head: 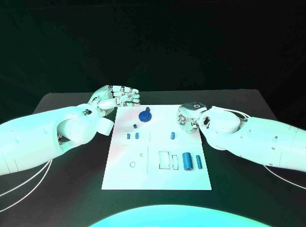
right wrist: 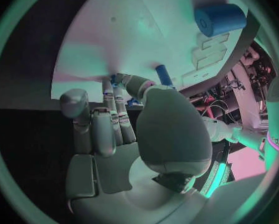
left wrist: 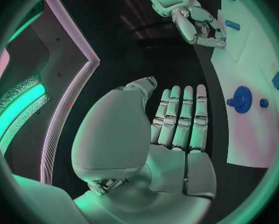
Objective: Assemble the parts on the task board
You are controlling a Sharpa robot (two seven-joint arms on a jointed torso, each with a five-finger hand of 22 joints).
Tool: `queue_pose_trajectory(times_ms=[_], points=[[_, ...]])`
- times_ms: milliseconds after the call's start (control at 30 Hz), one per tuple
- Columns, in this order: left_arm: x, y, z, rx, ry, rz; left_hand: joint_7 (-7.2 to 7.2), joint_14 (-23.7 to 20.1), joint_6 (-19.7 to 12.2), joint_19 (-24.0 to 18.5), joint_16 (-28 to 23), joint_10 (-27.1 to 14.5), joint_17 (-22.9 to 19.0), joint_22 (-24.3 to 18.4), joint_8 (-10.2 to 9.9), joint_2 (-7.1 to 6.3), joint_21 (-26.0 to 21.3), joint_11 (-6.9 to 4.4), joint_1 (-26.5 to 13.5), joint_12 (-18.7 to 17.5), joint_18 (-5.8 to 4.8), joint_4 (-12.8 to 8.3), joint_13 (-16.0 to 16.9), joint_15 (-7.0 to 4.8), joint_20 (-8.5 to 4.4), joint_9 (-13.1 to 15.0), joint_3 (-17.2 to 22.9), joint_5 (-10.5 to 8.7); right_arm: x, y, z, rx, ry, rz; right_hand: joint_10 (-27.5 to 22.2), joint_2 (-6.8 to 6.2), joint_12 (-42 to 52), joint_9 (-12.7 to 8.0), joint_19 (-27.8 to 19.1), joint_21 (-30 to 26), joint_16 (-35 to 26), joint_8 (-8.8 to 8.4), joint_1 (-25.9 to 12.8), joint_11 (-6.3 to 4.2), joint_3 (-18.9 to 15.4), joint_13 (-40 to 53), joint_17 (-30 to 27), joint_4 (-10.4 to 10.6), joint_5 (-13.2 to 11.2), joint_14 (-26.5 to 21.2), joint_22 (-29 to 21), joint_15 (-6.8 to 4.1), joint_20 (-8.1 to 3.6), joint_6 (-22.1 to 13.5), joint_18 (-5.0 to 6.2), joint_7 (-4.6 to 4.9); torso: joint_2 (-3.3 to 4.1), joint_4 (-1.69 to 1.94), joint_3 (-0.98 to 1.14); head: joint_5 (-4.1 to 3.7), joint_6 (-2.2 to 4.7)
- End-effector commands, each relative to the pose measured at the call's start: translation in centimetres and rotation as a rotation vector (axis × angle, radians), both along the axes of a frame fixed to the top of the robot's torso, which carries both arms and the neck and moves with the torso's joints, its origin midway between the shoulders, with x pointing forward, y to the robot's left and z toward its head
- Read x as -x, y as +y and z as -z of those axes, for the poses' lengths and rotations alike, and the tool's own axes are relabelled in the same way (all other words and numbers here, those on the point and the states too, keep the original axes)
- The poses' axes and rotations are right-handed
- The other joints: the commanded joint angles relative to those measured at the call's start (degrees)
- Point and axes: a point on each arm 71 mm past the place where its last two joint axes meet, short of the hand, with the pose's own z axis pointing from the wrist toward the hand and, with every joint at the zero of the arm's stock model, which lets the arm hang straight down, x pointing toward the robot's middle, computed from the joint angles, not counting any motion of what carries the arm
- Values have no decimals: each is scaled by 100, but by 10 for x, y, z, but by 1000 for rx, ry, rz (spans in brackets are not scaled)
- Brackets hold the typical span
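Nearest the small peg (head: 173,135) on the board (head: 126,177): right robot hand (head: 191,116), fingers curled down empty just beside it (left robot hand (head: 119,97) spread, off-board).

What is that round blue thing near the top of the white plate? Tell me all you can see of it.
The round blue part is a dark blue disc, plastic by its look, with a hole in its middle and a small knob jutting from its rim. It sits on the far middle of the task board, between the two hands. Neither the left hand nor the right hand touches it. A smaller blue peg stands close beside it, apart.
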Motion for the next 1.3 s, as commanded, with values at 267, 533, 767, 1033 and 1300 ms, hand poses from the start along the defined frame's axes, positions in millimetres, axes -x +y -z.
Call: queue_pose_trajectory(times_ms=[267, 533, 767, 1033, 1300], points=[[0, -2, -1, -3, -9, 6, 39, 35, 1, 37, -47, -5, -9, -13, -37, 3, -40, 30, 33, -29, 81, 13, -6, 2, -13, -8, 44, 32, 6, -6, 9, -56, -27, 28, 121, 172, 42, 47, 111, 179, 49, 56, 96, -54, 100, 25, 45, -34, -8, 236, 213, -43, -8, 15, -92, -22, 0, 3, 2, 8, 10], [0, -1, -1, -5, -10, 4, 40, 37, 3, 40, -52, -6, -9, -18, -37, 13, -46, 30, 34, -28, 81, 14, -6, 3, -13, -9, 51, 33, 6, -12, 2, -110, -47, 39, 124, 178, 39, 54, 118, 194, 58, 58, 93, -54, 116, 25, 60, -35, -7, 239, 231, -43, -10, 9, -95, -21, -2, -2, -2, 28, 6], [0, 1, -1, -7, -11, 0, 40, 37, 3, 40, -52, -6, -9, -18, -37, 13, -46, 30, 34, -28, 81, 14, -6, 3, -13, -9, 51, 33, 6, -20, -12, -183, -76, 41, 127, 179, 38, 57, 122, 203, 64, 60, 93, -55, 123, 26, 70, -38, -7, 241, 243, -43, -11, 7, -97, -22, -4, -5, -1, 43, 12], [-1, 2, -1, -9, -11, -3, 41, 40, 6, 46, -59, -7, -9, -26, -39, 24, -54, 31, 32, -27, 82, 17, -5, 4, -12, -11, 59, 34, 14, -27, -28, -281, -108, 17, 124, 171, 33, 63, 133, 226, 93, 61, 91, -54, 130, 25, 132, -43, -9, 252, 272, -43, -12, 1, -102, -21, -4, -6, 5, 52, 19], [-1, 3, 0, -10, -11, -4, 41, 40, 6, 46, -59, -7, -9, -26, -39, 24, -54, 31, 32, -27, 82, 17, -5, 4, -12, -11, 59, 34, 31, -18, -37, -344, -95, -28, 124, 170, 32, 65, 133, 228, 99, 62, 90, -53, 132, 25, 145, -44, -9, 254, 273, -43, -12, 0, -102, -20, -2, -11, 9, 111, 30]])
